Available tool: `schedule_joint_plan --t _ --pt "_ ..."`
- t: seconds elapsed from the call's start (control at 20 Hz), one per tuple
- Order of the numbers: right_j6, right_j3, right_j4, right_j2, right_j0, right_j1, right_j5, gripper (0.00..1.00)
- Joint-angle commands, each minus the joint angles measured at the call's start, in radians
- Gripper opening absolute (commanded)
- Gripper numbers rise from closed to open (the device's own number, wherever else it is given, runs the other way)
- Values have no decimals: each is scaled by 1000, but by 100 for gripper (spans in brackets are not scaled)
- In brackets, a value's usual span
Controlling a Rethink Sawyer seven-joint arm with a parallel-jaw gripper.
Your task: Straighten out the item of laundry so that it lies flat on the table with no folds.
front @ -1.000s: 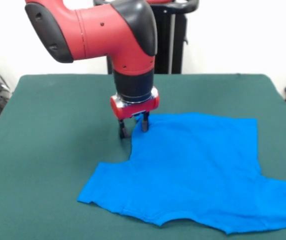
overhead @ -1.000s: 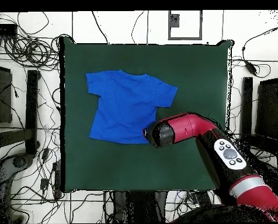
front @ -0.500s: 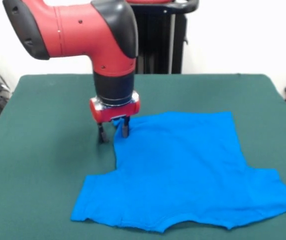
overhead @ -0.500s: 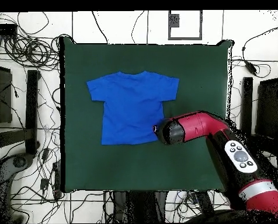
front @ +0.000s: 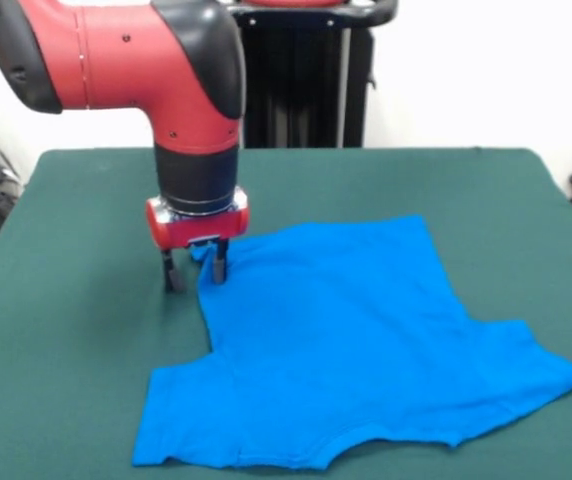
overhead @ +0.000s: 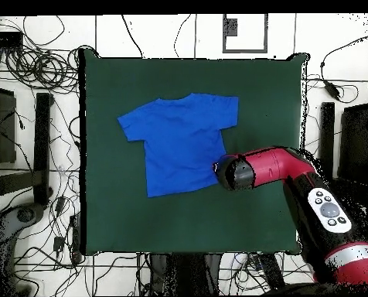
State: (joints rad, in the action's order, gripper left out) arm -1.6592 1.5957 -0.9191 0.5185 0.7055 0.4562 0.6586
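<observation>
The item of laundry [front: 346,340], a bright blue short-sleeved T-shirt, lies spread on the dark green table [front: 76,210] with its neckline toward the front edge. My gripper [front: 196,272] stands at the shirt's far left hem corner, and that corner is lifted slightly up between the fingers. The rest of the fabric lies mostly flat, with shallow wrinkles near the right sleeve. Seen from above, the item of laundry [overhead: 183,139] sits a little left of the middle of the table [overhead: 257,93], and the arm's wrist [overhead: 237,172] covers the gripper at the hem's lower right corner.
The arm [overhead: 295,186] reaches over the table's right side in the overhead view. Cables and stands [overhead: 32,116] surround the table on the floor. A black pedestal [front: 306,90] rises behind the far edge.
The gripper has slid left in the front view, dragging the shirt's hem corner with it. The whole shirt has shifted and turned the same way.
</observation>
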Motion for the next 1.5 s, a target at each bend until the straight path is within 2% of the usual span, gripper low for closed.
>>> schedule_joint_plan --t 0.05,0.25,0.7,0.85,1.15,1.5 --pt "280 -11 -74 -41 22 25 91 100" --pt "271 97 48 2 13 175 193 100" --pt "209 180 168 45 -27 326 305 100" --pt "186 195 187 52 -35 341 309 100" --pt "119 187 151 28 -64 292 252 100" --pt "133 199 182 57 -37 261 202 100"
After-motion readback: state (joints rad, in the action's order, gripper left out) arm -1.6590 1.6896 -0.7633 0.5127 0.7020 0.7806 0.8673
